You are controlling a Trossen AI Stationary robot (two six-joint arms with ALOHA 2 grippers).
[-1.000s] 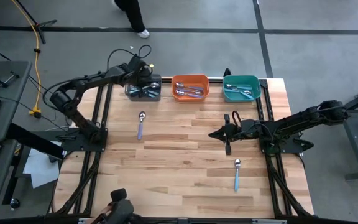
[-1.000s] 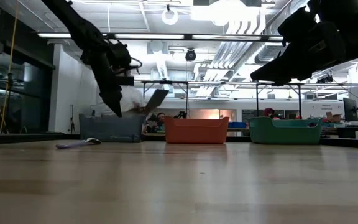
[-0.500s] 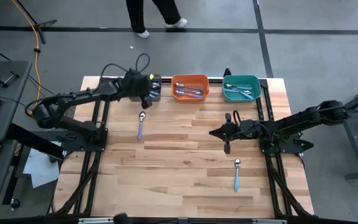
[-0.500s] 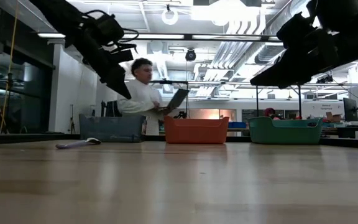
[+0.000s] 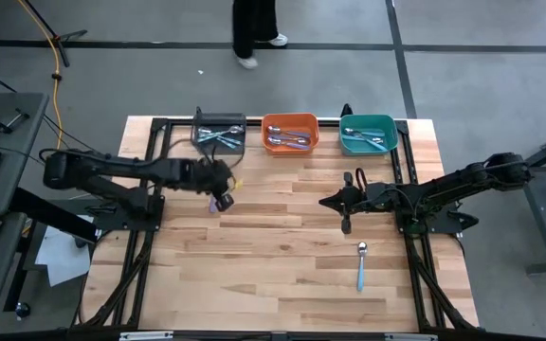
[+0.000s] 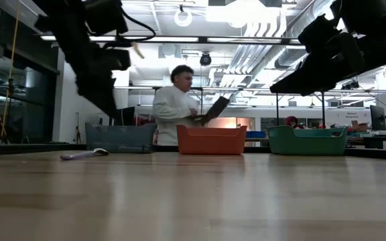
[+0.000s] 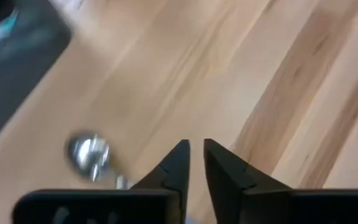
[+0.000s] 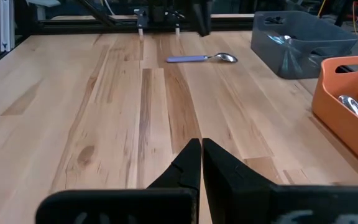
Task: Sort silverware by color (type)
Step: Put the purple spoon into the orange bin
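Beside the grey bin (image 5: 219,134), on its near side, our left gripper (image 5: 222,197) has swung away from the bin and now hangs low over the lavender-handled spoon (image 6: 84,154), fingers (image 7: 173,165) nearly together and holding nothing. That suggests one drop is finished and this spoon is our next pick. Right of the grey bin sit the orange bin (image 5: 289,134) and the teal bin (image 5: 367,134), each with spoons inside. Farther right and nearer us, our right gripper (image 5: 346,225) has not moved, closed and empty, with the blue-handled spoon (image 5: 360,266) lying just on the near side of it, unsorted.
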